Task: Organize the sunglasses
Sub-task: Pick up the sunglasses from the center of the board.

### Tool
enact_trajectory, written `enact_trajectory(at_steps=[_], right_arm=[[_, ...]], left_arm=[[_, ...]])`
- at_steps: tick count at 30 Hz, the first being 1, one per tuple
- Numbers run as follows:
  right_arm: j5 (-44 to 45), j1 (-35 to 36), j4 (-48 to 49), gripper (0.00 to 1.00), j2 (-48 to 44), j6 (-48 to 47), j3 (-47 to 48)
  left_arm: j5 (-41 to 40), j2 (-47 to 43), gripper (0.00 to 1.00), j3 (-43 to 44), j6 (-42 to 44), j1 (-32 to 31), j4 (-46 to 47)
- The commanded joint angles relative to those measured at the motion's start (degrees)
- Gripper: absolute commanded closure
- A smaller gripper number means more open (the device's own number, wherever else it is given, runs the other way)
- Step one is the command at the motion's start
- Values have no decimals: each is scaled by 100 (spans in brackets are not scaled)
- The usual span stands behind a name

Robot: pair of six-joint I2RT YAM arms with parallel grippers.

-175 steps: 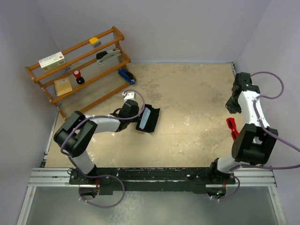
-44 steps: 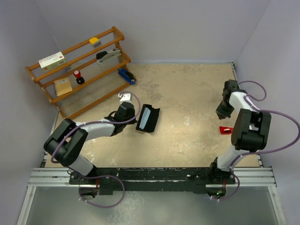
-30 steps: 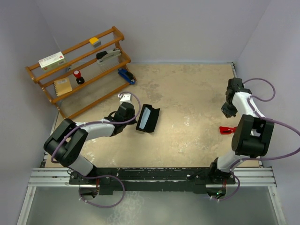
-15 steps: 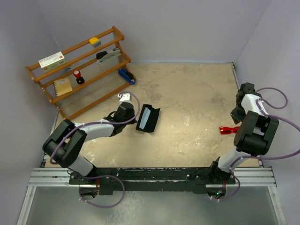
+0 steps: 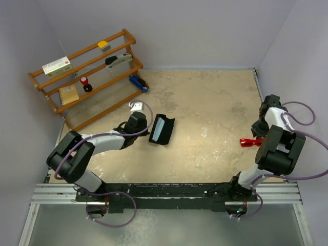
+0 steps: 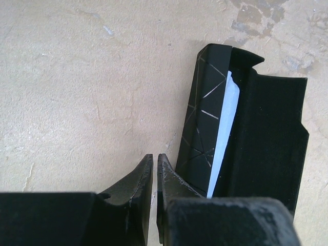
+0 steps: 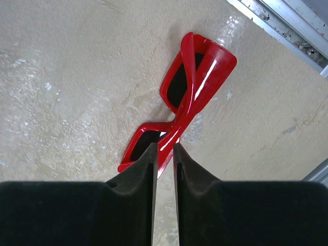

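Sunglasses [image 7: 185, 110] lie near the table's [image 5: 205, 102] right edge, long axis diagonal up-right from the right gripper's [image 7: 164, 148] near-closed, empty jaws; left gripper [image 6: 155, 159], likewise pinched empty, is well apart.

Lavender walls [image 5: 205, 31], mottled beige tabletop [image 5: 205, 102], wooden rack [image 5: 87, 77]

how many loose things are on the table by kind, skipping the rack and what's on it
sunglasses: 1
black case: 1
pale cloth, inside the case: 1
total: 3
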Motion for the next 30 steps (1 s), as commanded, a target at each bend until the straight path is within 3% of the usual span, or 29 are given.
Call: enact_trajectory(at_steps=[1,4,14,30], right_arm=[[-188,-118,1,75,-139,189,-89],[-206,-145,58,65,-158,202,-131],[-470,-494,81,55,-122,275,-88],[-761,-666,189,55,238,317,-104]], left_arm=[[-52,-236,95,65,-3,-37,-81],[-68,-289,95,47,-7,-42,-132],[-56,-275,95,62,-18,-37,-151],[-104,-255,95,28,18,-40,-166]])
